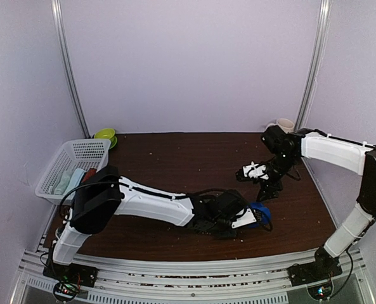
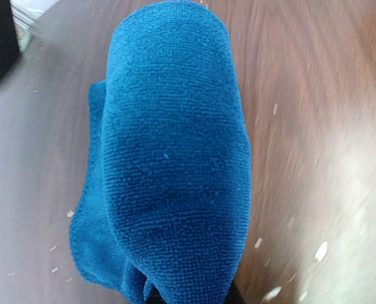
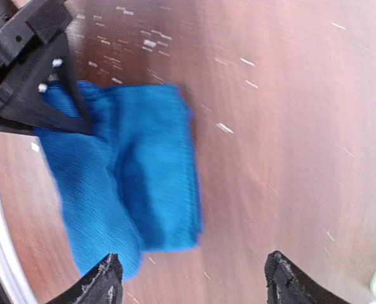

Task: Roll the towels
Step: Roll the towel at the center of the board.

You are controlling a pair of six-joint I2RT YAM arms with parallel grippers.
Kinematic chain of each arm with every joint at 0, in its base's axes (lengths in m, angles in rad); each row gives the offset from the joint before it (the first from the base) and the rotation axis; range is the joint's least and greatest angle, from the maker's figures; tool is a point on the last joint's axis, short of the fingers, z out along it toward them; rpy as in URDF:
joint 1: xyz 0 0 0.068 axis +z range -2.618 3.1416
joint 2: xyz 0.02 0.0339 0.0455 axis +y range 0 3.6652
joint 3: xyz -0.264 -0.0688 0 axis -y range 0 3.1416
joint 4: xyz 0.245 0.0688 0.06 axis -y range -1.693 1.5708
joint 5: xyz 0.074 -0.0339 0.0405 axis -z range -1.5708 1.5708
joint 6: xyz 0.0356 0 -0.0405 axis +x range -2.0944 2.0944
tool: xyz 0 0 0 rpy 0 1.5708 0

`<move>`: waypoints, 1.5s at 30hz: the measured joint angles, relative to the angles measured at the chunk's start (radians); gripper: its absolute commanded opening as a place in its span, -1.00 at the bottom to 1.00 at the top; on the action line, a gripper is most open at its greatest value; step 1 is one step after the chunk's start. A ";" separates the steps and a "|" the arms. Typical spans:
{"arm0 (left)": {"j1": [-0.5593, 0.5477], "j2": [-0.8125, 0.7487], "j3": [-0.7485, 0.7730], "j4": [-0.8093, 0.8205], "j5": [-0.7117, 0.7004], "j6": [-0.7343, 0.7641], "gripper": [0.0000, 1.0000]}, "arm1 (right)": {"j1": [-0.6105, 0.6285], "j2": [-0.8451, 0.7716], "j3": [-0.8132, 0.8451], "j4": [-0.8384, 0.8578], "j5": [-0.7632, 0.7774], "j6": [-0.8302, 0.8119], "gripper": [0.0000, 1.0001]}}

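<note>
The royal blue towel [image 2: 175,164] lies rolled into a thick bundle on the brown table, with a loose flap along its left side. My left gripper [image 1: 251,219] is shut on the towel's near end, and the cloth hides most of its fingers. In the right wrist view the same towel [image 3: 130,177] lies rolled up, with the left gripper's black fingers [image 3: 45,101] clamped on its far corner. My right gripper [image 3: 197,282] hangs open well above the table, nothing between its fingertips, beside the towel's edge. The pale mint-green towel [image 1: 66,180] lies in the basket.
A white mesh basket [image 1: 80,152] stands at the table's left edge, with a green bowl [image 1: 105,134] behind it. A pale mug [image 1: 284,124] sits at the back right, by the right arm. White crumbs speckle the tabletop [image 1: 188,158].
</note>
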 measured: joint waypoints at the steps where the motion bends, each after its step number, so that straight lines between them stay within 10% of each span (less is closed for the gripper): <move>1: 0.002 0.015 0.031 -0.021 0.022 -0.028 -1.00 | -0.024 -0.041 -0.026 0.024 0.011 -0.003 0.58; 7: 0.020 0.078 0.163 -0.118 0.144 -0.181 -1.00 | -0.143 -0.212 -0.214 0.167 0.058 -0.041 1.00; 24: 0.074 0.128 0.288 -0.229 0.277 -0.559 -1.00 | -0.350 -0.380 -0.404 0.433 0.085 0.275 1.00; 45: 0.165 0.160 0.250 -0.004 0.433 -1.176 -1.00 | -0.470 -0.255 -0.328 0.359 -0.352 0.737 1.00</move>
